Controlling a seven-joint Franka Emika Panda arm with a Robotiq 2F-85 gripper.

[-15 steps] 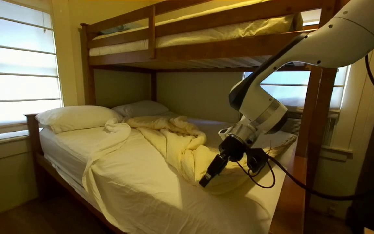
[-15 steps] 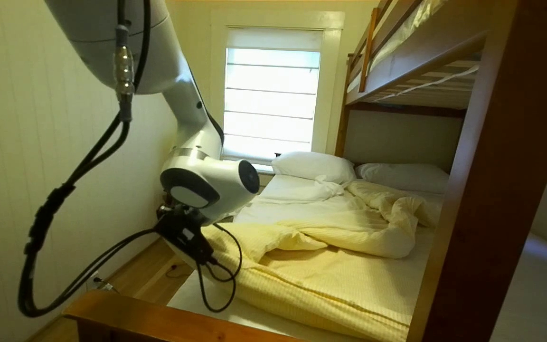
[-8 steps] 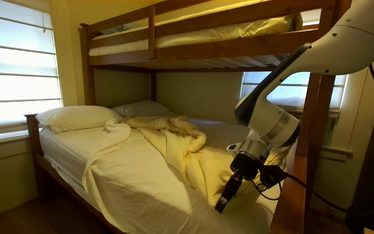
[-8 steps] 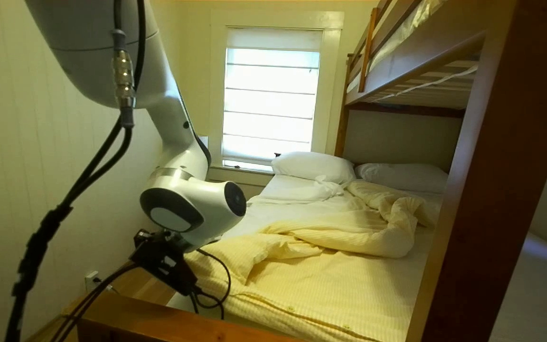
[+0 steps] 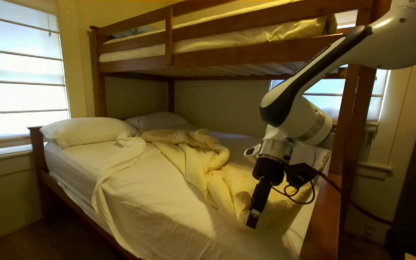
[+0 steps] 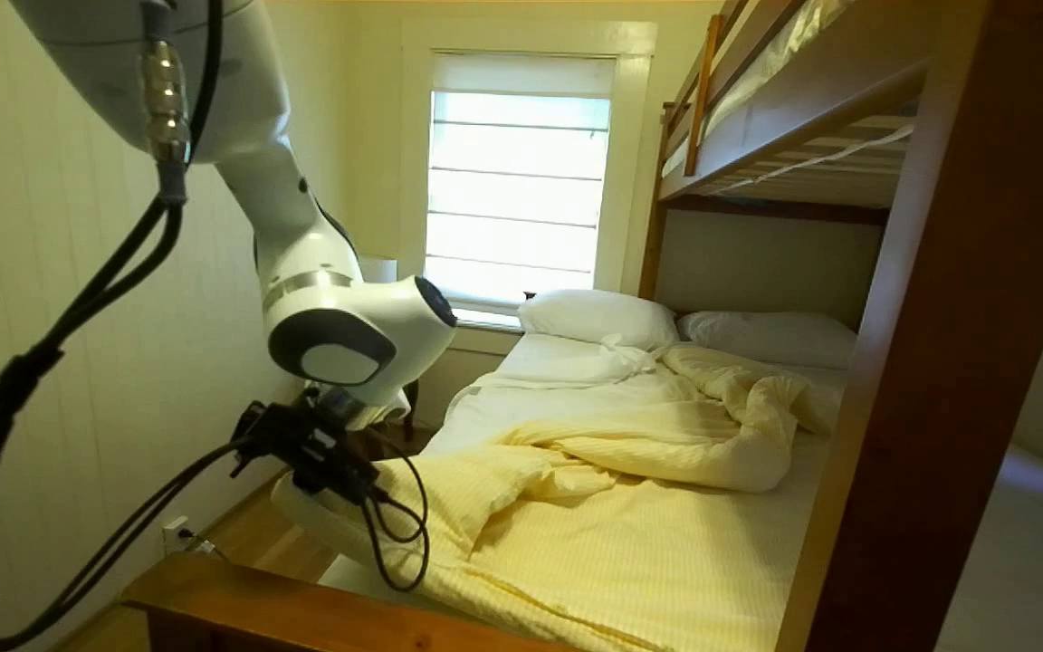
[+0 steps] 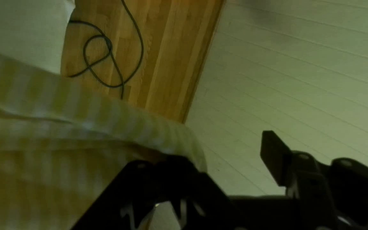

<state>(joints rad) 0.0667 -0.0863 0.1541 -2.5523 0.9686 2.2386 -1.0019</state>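
We see the gripper (image 7: 224, 153), fingers parted, beside a fold of the yellow striped blanket (image 7: 43, 185) (touching or not, we cannot tell). In an exterior view, the blanket sprawls from the near end of the bed (image 6: 331, 608) toward the far pillows (image 6: 598, 319).

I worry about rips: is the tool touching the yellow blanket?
Cannot tell. In the wrist view, the tool has one dark fingertip overlapping the yellow blanket, but no view plainly shows contact or a gap.

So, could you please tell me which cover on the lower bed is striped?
The yellow duvet, rumpled and right by the open gripper; the white sheet looks plain.
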